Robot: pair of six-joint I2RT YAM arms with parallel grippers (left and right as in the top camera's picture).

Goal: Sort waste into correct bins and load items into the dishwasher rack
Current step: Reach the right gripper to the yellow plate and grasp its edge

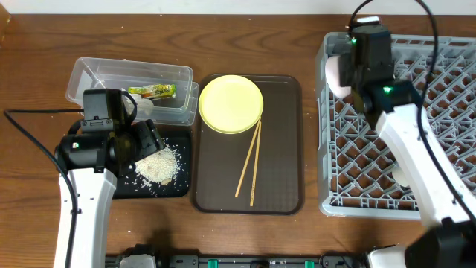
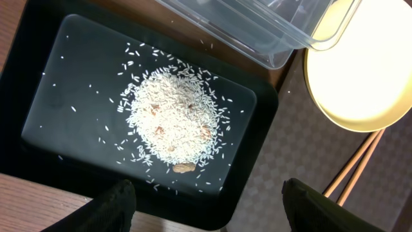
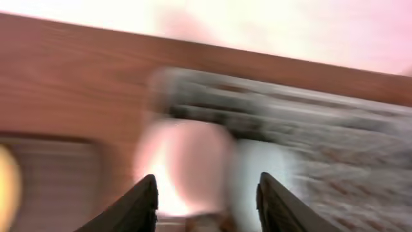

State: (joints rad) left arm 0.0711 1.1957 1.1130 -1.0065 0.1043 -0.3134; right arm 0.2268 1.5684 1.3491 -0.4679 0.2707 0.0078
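My left gripper (image 1: 146, 141) (image 2: 206, 203) is open and empty, high over the black tray (image 1: 175, 190) (image 2: 45, 84). The tray holds a heap of white rice grains (image 1: 159, 165) (image 2: 174, 119). The clear tub (image 1: 89, 74) (image 2: 257, 32) behind it holds the yellow-green wrapper (image 1: 152, 91). The yellow plate (image 1: 230, 103) (image 2: 367, 71) and two chopsticks (image 1: 249, 165) (image 2: 357, 164) lie on the brown serving tray (image 1: 286, 149). My right gripper (image 1: 349, 71) (image 3: 206, 200) is over the left wall of the grey rack (image 1: 446, 112), part open near a pale cup (image 1: 335, 74) (image 3: 187, 161). The right wrist view is blurred.
A white rounded item (image 1: 399, 176) lies in the rack, partly under my right arm. A small white thing (image 1: 144, 107) sits by the tub's near edge beside my left wrist. Bare wooden table surrounds the trays.
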